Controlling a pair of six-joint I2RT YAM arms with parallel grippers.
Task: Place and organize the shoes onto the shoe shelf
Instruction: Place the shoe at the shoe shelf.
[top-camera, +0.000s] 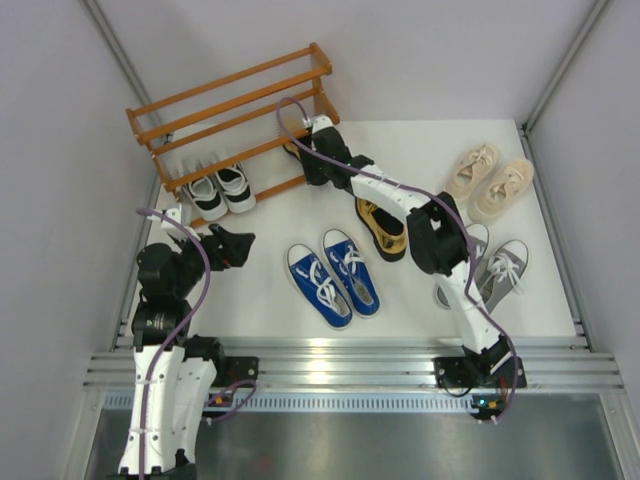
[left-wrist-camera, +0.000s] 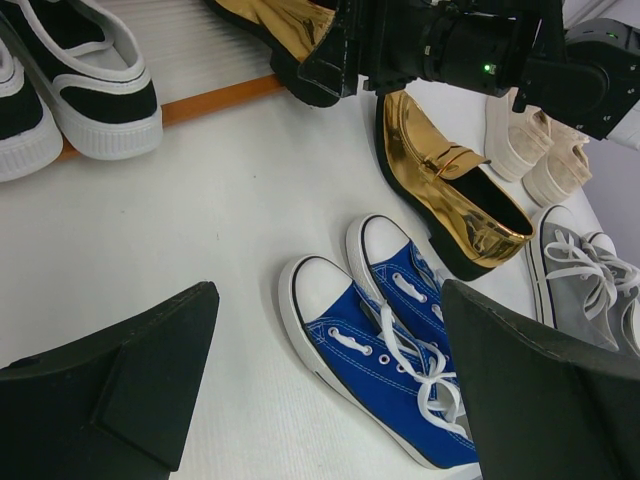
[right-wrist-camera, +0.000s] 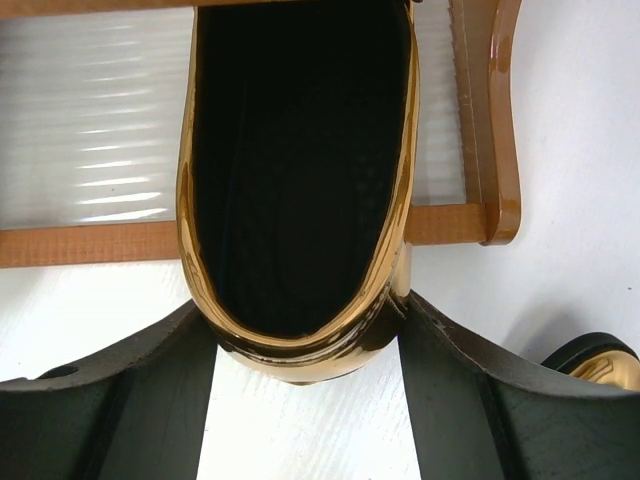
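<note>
one pair looks done: the black-and-white sneakers (top-camera: 222, 190) sit on the shelf's (top-camera: 230, 100) bottom tier. the right end effector (right-wrist-camera: 305, 350) is clamped on a gold loafer's (right-wrist-camera: 300, 150) heel at that tier. its mate (top-camera: 383, 228), the blue pair (top-camera: 335, 275), grey pair (top-camera: 490, 268) and beige pair (top-camera: 490, 180) lie on the bench (top-camera: 270, 305). the left end effector (top-camera: 232, 247) hangs apart, empty.

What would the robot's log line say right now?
right gripper: shut on gold loafer, at shoe shelf | left gripper: open, empty

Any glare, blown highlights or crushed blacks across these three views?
Top external: bright glare on the aluminium rail, the rest evenly lit. Left wrist: specular streaks on the lying gold loafer, while the blue sneakers are sharp. Right wrist: the held gold loafer has a crushed-black inside with no detail.
</note>
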